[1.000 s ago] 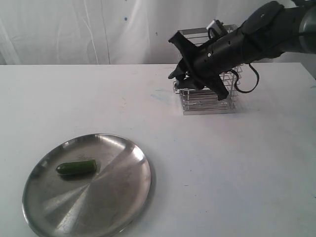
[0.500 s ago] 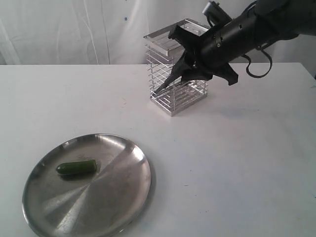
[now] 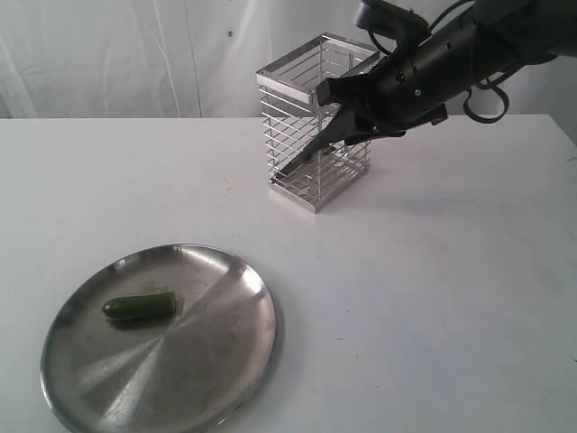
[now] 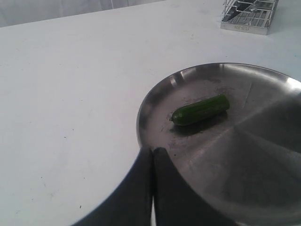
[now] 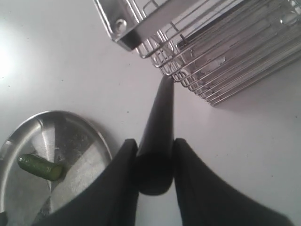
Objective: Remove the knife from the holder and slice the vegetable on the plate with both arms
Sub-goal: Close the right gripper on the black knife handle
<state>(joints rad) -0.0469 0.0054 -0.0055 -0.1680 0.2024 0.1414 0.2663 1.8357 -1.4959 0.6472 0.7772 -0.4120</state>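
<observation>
Nearest the camera, on a white tabletop [image 3: 433, 298] with faint scuffs and specks: one round steel plate [image 3: 207, 361], brushed, raised rim, at the near left. On it, left of centre: one vegetable [image 3: 140, 307], dark green and glossy, lying on its side.

Left gripper [image 4: 153, 155]: seen only in the left wrist view, dark, poised over the plate's edge; jaws pressed together, nothing between them.

Mid tabletop: bare white surface between plate and holder, the two well apart.

Farther back, right of centre: one holder [image 3: 293, 135], tall, square-sided, of horizontal wires with a flat rim, standing upright.

One knife [image 3: 311, 151], black, slanting, its point low within the wires and its handle rising up and to the right toward the gripper.

Right gripper [image 3: 350, 122]: black, reaching in from the upper right, beside the holder's upper edge; jaws clamped on the knife handle. Its arm [image 3: 451, 54], black with looped cables, partly covers the holder's far right corner.

Behind all: one white cloth backdrop [image 3: 135, 54], hanging in soft folds.
</observation>
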